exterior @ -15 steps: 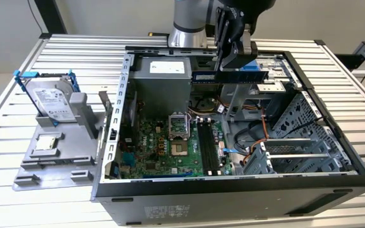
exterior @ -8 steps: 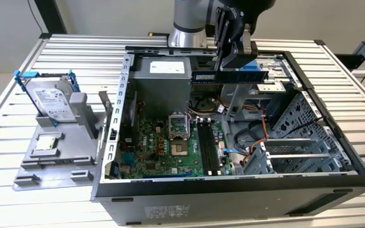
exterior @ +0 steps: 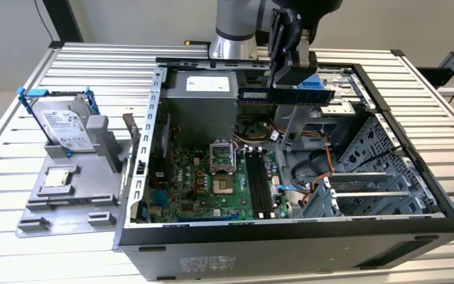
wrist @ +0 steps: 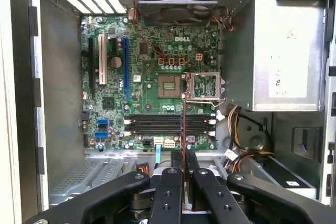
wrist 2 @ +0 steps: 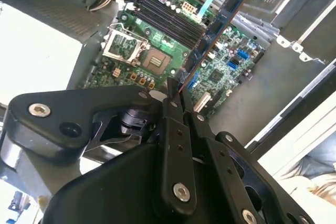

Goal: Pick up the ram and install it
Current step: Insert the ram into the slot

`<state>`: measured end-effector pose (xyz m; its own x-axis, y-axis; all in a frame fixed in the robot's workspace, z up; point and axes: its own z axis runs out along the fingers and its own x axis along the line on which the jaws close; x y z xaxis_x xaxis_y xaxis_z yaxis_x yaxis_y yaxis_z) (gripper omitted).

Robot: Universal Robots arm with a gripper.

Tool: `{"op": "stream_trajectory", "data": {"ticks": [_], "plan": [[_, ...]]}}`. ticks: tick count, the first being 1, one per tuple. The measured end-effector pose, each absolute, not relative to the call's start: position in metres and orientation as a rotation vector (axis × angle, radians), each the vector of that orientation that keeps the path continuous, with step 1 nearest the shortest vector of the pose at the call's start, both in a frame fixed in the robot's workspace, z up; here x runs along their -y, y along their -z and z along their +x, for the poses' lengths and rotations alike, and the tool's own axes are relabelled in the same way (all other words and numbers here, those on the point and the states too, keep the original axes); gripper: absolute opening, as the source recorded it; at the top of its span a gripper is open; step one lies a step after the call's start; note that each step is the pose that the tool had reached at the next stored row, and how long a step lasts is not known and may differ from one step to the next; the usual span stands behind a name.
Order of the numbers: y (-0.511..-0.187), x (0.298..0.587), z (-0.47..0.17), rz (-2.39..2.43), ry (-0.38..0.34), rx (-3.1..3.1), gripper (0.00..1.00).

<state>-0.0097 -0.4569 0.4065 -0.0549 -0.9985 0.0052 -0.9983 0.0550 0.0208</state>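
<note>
— At the gripper (exterior: 293, 87), what's pinched?
— The ram (exterior: 255, 94), clamped near its middle and held in the air over the open case (exterior: 290, 229), crosswise to the memory slots (exterior: 259, 184) below.
— Step?
— Carrying, I'd judge; not seated. Seating calls for turning it parallel to a slot.

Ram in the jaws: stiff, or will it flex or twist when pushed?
Probably stiff: the ram juts level past the jaws, no sag. Likely light: thin board, flat chips. Narrow pinch, so it might pivot if pushed off-centre.
</note>
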Motion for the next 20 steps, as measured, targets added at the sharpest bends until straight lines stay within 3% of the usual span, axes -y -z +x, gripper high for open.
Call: {"op": "stream_trajectory", "data": {"ticks": [20], "plan": [[-0.4065,0.457,-0.0097,1.828,0.021,2.534,0.0]]}}
